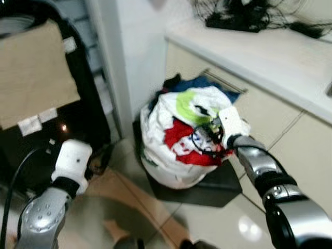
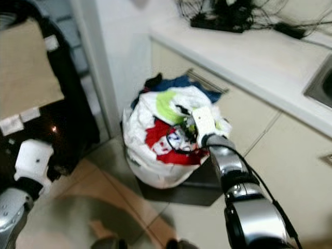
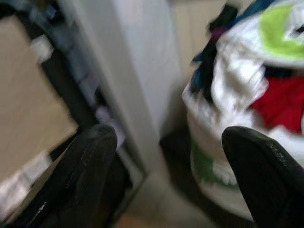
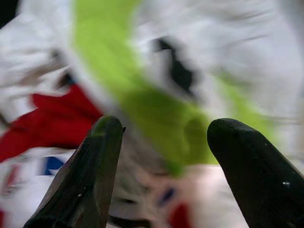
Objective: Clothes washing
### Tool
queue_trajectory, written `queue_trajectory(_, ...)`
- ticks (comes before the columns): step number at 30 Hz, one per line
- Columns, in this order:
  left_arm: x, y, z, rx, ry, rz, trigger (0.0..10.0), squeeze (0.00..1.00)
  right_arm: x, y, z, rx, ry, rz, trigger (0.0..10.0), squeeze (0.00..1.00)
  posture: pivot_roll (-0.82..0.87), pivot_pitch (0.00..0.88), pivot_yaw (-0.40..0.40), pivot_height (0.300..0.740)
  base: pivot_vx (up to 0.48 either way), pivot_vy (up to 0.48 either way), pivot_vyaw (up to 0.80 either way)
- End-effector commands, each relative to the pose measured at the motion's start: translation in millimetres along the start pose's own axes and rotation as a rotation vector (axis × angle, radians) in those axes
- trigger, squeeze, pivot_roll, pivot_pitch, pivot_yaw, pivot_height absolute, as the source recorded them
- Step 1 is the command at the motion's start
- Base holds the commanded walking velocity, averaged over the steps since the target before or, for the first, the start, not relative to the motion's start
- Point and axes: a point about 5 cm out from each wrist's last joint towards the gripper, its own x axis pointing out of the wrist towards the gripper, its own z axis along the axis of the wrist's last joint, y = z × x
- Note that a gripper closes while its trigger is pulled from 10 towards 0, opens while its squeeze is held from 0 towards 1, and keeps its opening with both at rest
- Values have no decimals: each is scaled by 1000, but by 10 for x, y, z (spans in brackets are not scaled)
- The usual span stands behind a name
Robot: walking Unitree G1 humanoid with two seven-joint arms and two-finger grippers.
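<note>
White cloth makes up most of the laundry heap [image 1: 181,137], which bulges out of a container standing on the tiled floor [image 1: 218,223] in the corner between a pale wall [image 1: 137,52] and the cream cabinet front [image 1: 290,135]. Across the top of the heap runs a lime-green patch [image 1: 188,106]; lower down a red garment [image 1: 179,137] shows through, with bits of blue print near it, and dark blue and black pieces poke out at the back against the cabinet. A dark mat [image 1: 207,187] lies under the heap. The right gripper [image 4: 164,137] is stretched over the top of the pile, its two black fingers [image 4: 95,171] spread apart just above the green and white cloth, with nothing clasped between them. The left gripper [image 3: 171,175] hangs low beside a black appliance [image 1: 78,104] with a cardboard sheet [image 1: 33,72] taped to it, well apart from the heap; its fingers are likewise spread wide and empty. Tangled black cables [image 1: 244,15] sit on the countertop [image 1: 275,52] above.
</note>
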Motion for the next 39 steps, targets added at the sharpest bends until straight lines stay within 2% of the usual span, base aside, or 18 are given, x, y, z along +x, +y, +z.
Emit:
queue_trajectory(1,-117,-16,130,-18,-12,24,10000,0,39,83,-64,40,103,45,10000,0,264,188,-88,740,0,0,0)
queue_trajectory(8,-174,-8,197,-42,-5,50,10000,0,67,104,-55,46,139,20,10000,0,256,190,-96,740,0,0,0)
queue_trajectory(15,-172,2,245,-51,22,43,10000,0,15,9,-226,-14,217,-110,10000,0,241,204,-76,740,0,0,0)
queue_trajectory(16,-165,-7,253,-50,22,35,10000,0,9,-6,-238,-2,220,-132,0,0,242,202,-70,740,0,0,0)
queue_trajectory(20,-134,-38,252,-51,24,19,10000,0,11,27,-266,99,225,-138,0,0,238,186,-67,740,0,0,0)
queue_trajectory(22,-118,-45,253,-49,26,17,10000,0,9,61,-299,179,221,-127,0,0,238,186,-67,740,0,0,0)
queue_trajectory(24,-118,-45,253,-49,26,17,10000,0,9,61,-299,179,221,-127,0,0,238,186,-67,740,0,0,0)
queue_trajectory(25,-99,-44,265,-40,24,20,10000,0,15,100,-308,249,211,-116,0,0,244,176,-65,740,0,0,0)
queue_trajectory(27,-93,-44,267,-36,23,22,10000,0,19,112,-308,269,207,-114,0,0,244,176,-65,740,0,0,0)
queue_trajectory(29,-60,-98,265,-45,26,5,10000,0,69,168,-203,351,162,-99,0,0,221,170,-64,740,0,0,0)
queue_trajectory(32,-44,-230,299,-100,1,-101,10000,0,95,186,-137,366,142,-95,0,0,205,166,-67,740,0,0,0)
queue_trajectory(39,112,-309,312,-121,-23,-109,10000,0,180,281,120,385,63,-7,0,0,157,140,-79,740,0,0,0)
